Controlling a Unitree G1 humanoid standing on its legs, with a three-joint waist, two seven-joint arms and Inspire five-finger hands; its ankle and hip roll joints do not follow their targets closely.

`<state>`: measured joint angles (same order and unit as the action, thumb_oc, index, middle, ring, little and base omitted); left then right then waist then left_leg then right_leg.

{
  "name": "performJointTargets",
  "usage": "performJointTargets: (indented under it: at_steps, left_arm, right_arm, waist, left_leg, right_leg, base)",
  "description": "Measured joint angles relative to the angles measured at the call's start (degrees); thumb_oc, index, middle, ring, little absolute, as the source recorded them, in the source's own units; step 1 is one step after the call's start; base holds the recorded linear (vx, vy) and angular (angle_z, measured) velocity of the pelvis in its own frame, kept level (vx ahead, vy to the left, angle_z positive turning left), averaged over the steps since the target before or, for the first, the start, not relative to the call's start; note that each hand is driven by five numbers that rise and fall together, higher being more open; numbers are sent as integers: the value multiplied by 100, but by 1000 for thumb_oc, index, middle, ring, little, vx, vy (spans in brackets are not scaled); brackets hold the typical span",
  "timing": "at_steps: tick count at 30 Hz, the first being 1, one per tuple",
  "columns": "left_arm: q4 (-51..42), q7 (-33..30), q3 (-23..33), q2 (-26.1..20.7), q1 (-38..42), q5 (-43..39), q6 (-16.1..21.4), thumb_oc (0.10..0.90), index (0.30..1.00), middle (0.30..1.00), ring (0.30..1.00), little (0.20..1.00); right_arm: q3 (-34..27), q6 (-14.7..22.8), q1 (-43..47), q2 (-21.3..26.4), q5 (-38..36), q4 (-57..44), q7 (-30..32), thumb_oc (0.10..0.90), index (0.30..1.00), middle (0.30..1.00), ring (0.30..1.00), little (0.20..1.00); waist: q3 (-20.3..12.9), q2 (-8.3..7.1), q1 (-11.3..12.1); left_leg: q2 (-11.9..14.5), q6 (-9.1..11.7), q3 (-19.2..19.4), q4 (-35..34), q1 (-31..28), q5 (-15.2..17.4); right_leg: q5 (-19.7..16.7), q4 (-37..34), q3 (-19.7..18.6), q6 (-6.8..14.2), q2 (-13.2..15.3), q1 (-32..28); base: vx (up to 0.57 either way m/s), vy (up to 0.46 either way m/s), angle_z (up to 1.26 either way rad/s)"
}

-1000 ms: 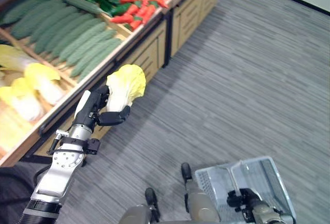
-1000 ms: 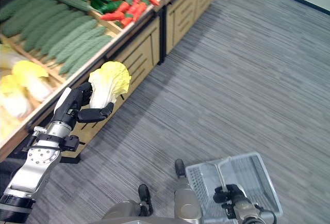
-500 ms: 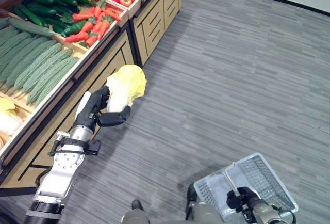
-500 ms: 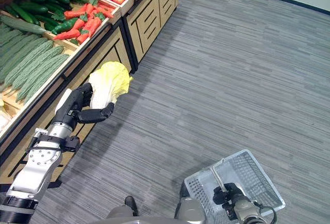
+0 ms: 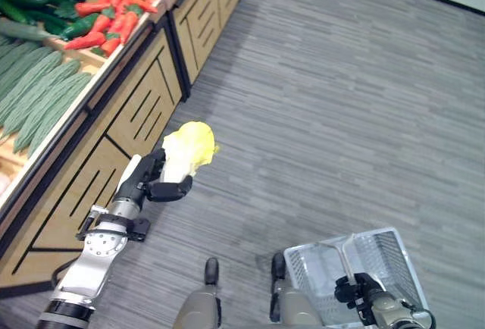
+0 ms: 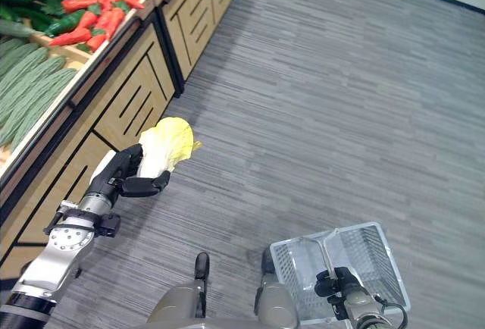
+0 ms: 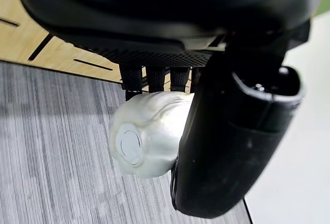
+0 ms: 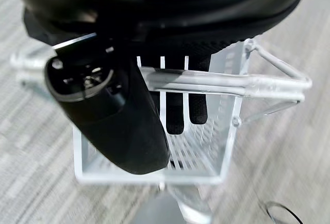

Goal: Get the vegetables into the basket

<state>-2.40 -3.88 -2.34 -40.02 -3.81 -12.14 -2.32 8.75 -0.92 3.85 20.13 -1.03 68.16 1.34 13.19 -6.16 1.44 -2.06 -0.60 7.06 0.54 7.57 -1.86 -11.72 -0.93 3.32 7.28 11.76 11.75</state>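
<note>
My left hand [image 5: 148,181] is shut on a yellow-white napa cabbage [image 5: 187,150], held in the air over the grey floor beside the wooden produce stand [image 5: 129,109]. In the left wrist view the cabbage's pale stem end [image 7: 145,139] sits between my thumb [image 7: 232,141] and fingers. My right hand [image 5: 356,293] is shut on the handle [image 8: 227,83] of a pale plastic basket [image 5: 394,253], which hangs low at the right. No vegetables show inside the basket [image 8: 206,152].
The stand's bins hold green cucumbers [image 5: 34,94], red carrots and peppers [image 5: 106,22] and dark green vegetables [image 5: 30,3] at the upper left. Grey striped floor [image 5: 341,117] stretches open to the right of the stand.
The camera has swung away from the stand, so the bins slid to the upper left. My left hand with the cabbage now sits lower and clear of the shelf, out over the floor.
</note>
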Motion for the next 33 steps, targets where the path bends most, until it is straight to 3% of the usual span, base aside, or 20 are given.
performJointTargets:
  at_steps: [3,6,8,9,11,14,19,26,29,33]
  left_arm:
    - [27,-58,264,-30,-2,15,-3,400,300,300,300,300]
    - [8,-58,339,-27,-18,15,4,400,300,300,300,300]
    - [10,-58,344,20,-2,15,3,400,300,300,300,300]
    - [9,-58,345,10,-12,15,3,400,300,300,300,300]
    - [19,-38,358,33,-95,16,-22,400,300,300,300,300]
    - [27,43,348,63,-141,19,-31,400,300,300,300,300]
    - [-10,173,273,75,-141,39,-47,400,300,300,300,300]
    - [169,402,-93,44,-178,230,-107,400,300,300,300,300]
    - [293,721,-595,-356,-124,566,-199,400,300,300,300,300]
    - [325,1012,-1098,-420,166,1074,-261,400,300,300,300,300]
  right_arm:
    - [51,-18,76,-18,-8,-43,-1,400,300,300,300,300]
    - [70,-85,31,-70,-120,-26,-29,400,300,300,300,300]
    - [73,-121,-10,-126,-132,10,-54,400,300,300,300,300]
    - [73,-124,-32,-126,-133,25,-70,400,300,300,300,300]
    - [189,-126,78,-36,-132,-33,-46,400,300,300,300,300]
    - [190,-120,242,23,-131,-237,-52,400,300,300,300,300]
    - [312,-130,253,35,-98,-559,-32,400,300,300,300,300]
    - [542,-217,372,259,-98,-929,-37,400,300,300,300,300]
    - [748,-287,524,507,-92,-1285,-104,400,300,300,300,300]
    - [963,-344,767,571,-92,-1386,-132,400,300,300,300,300]
  waist:
    - [30,-52,-60]
    - [45,-59,-34]
    - [99,79,196]
    - [97,81,257]
    - [81,149,488]
    - [57,217,442]
    - [16,260,363]
    - [-164,486,364]
    - [-244,568,312]
    - [-348,628,356]
  left_leg:
    - [0,-89,482,137,52,155]
    - [112,-113,737,166,-56,238]
    - [351,-95,821,195,-187,294]
    - [367,-53,817,189,-220,305]
    - [413,-56,963,37,-338,235]
    - [420,74,1090,-136,-448,181]
    - [430,149,986,-141,-504,131]
    - [516,253,739,-170,-569,43]
    - [529,267,691,-267,-643,-47]
    - [551,287,612,-289,-650,-91]
  right_leg:
    - [-469,-268,-158,109,13,146]
    - [-439,-231,182,69,-80,139]
    - [350,441,1012,-193,-138,35]
    - [334,405,971,-158,-165,-40]
    - [-243,-342,702,-172,-385,-273]
    - [-219,-411,606,-199,-401,-253]
    - [40,-413,710,-239,-400,-389]
    - [121,-416,856,-282,-473,-575]
    - [162,-437,915,-282,-497,-634]
    - [170,-430,973,-298,-517,-677]
  base:
    - [7,48,-78]
    - [-44,55,-41]
    - [-135,55,-42]
    - [-140,66,-33]
    - [-38,2,-68]
    - [17,-44,-34]
    - [-12,-62,10]
    - [-2,-71,17]
    - [8,-50,8]
    - [13,-40,9]
